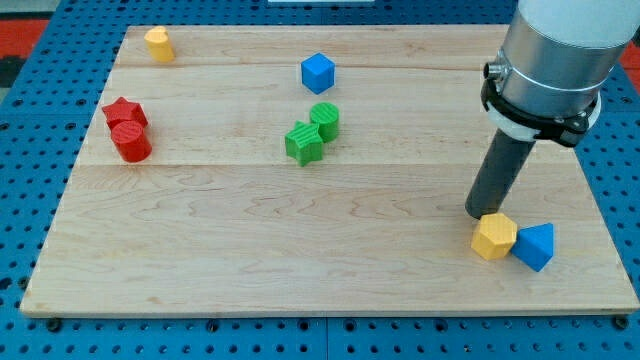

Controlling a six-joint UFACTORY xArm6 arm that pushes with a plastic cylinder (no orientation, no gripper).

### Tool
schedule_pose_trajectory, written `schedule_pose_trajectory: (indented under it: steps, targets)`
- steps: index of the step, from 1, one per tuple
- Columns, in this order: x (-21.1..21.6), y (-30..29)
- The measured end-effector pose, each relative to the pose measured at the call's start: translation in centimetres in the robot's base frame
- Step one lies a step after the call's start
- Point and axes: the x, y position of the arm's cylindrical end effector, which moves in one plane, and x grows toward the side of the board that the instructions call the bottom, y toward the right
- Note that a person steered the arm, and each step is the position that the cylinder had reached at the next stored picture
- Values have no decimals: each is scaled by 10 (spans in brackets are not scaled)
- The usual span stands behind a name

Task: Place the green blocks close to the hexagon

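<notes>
While my tip (484,213) rests on the wooden worktop (300,250) near the view's right edge, it stands just above and touching, or all but touching, the yellow hexagon block (494,237), which lies immediately toward the view's bottom from it. Just right of that hexagon, and touching it, sits a blue triangular block (535,246). The rod ends plainly, with no gripper to spread or press together, so nothing is pinched. Well apart from my tip, toward the view's left and somewhat up, the two green blocks sit pressed against each other near the board's middle: a green star-shaped block (304,142) and, at its upper right, a green cylinder (325,120). Farther up from them lies a blue cube (317,73). Far across the board to the view's left, a red star-shaped block (124,112) touches a red cylinder (131,142) below it, and a second small yellow block (158,44) sits near the top left corner.
</notes>
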Motion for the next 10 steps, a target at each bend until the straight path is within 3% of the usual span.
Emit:
schedule_pose_trajectory:
  steps: [3, 5, 6, 7, 10]
  targets:
    - [-86, -19]
    - [-145, -68]
    - [-149, -131]
    - [-118, -178]
    - [-56, -233]
